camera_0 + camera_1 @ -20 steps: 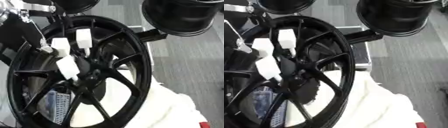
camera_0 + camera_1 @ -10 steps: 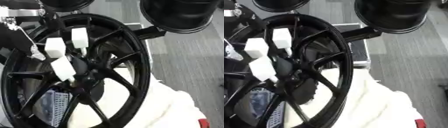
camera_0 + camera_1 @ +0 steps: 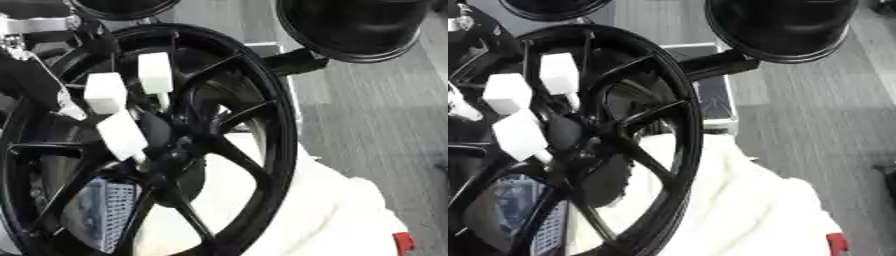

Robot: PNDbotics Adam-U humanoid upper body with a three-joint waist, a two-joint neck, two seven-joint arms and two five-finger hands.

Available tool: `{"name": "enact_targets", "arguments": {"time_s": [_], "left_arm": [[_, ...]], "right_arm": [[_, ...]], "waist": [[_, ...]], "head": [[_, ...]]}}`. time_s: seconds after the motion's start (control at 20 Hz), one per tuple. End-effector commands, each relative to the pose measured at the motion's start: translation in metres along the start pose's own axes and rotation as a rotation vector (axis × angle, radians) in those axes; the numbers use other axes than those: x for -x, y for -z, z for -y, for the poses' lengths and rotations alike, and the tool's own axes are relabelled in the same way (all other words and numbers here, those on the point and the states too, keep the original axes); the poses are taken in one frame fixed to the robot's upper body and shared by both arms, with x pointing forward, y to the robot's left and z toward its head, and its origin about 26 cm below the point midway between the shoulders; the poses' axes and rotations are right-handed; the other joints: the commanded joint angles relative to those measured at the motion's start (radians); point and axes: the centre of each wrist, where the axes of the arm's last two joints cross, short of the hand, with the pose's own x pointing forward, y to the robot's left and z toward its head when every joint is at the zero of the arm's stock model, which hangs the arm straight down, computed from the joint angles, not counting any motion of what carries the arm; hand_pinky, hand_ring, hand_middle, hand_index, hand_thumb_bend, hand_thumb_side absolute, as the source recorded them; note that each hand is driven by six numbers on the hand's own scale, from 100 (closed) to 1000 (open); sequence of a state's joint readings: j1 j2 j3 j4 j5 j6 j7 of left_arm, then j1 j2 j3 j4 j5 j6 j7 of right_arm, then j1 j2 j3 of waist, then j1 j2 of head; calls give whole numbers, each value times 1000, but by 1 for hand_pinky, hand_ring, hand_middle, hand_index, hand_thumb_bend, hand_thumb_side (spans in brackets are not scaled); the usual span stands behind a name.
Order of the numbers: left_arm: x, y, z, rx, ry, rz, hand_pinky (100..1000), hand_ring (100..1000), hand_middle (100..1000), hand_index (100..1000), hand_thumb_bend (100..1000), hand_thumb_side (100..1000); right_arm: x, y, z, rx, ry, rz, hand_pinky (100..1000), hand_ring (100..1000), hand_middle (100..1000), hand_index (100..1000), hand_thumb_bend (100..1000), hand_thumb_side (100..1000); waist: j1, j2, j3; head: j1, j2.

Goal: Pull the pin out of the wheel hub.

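A black spoked wheel hub point(image 3: 262, 125) stands tilted against a white cloth point(image 3: 324, 210). Three white block-headed pins sit around its centre point(image 3: 175, 150): an upper one point(image 3: 156, 72), a middle one point(image 3: 105, 92) and a lower one point(image 3: 122, 135), each on a thin stem. My left arm point(image 3: 31, 80), black with silver parts, comes in at the upper left just beside the middle pin. Whether the hand touches that pin is hidden in the dark mass. My right hand shows in neither view.
Two black round wheels hang at the top, a large one point(image 3: 359, 27) at the right and another point(image 3: 118, 6) at the left. A grey mesh object point(image 3: 96, 210) shows through the spokes. A small red thing point(image 3: 402, 242) lies by the cloth. Grey floor point(image 3: 376, 120) lies to the right.
The whole picture has slid slightly to the left, so the camera has moved. The pins keep their places in the hub, and the left arm stays beside them.
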State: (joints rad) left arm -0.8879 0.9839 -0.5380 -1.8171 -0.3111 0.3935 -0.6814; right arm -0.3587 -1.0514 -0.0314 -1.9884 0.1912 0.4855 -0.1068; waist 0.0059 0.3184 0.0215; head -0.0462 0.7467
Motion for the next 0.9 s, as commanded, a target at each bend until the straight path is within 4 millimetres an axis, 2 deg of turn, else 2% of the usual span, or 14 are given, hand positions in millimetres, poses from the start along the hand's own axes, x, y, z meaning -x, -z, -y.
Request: {"name": "enact_targets", "arguments": {"time_s": [0.05,0.55,0.7,0.9], "left_arm": [[5,-6,-7,-19,-15,-29,778,735,664,813,763,284],[14,-2,-5,-63,-86,-70,739,676,604,762,655,285],[15,-2,-4,-61,-95,-71,733,667,595,750,656,284],[15,-1,-3,-52,-99,-62,726,657,594,747,656,236]], "right_arm": [[-3,1,10,34,-17,9,841,674,587,743,100,401],[-2,0,9,44,-11,0,840,672,585,742,100,406],[-2,0,9,48,-10,-1,840,671,585,741,100,406],[-2,0,8,52,-6,-3,839,670,584,741,100,410]], "waist": [[-1,-19,0],[2,-12,-2],[2,-11,-2],[2,-11,-3]], "head": [[-5,5],[-12,5],[-11,3],[-12,2]]}}
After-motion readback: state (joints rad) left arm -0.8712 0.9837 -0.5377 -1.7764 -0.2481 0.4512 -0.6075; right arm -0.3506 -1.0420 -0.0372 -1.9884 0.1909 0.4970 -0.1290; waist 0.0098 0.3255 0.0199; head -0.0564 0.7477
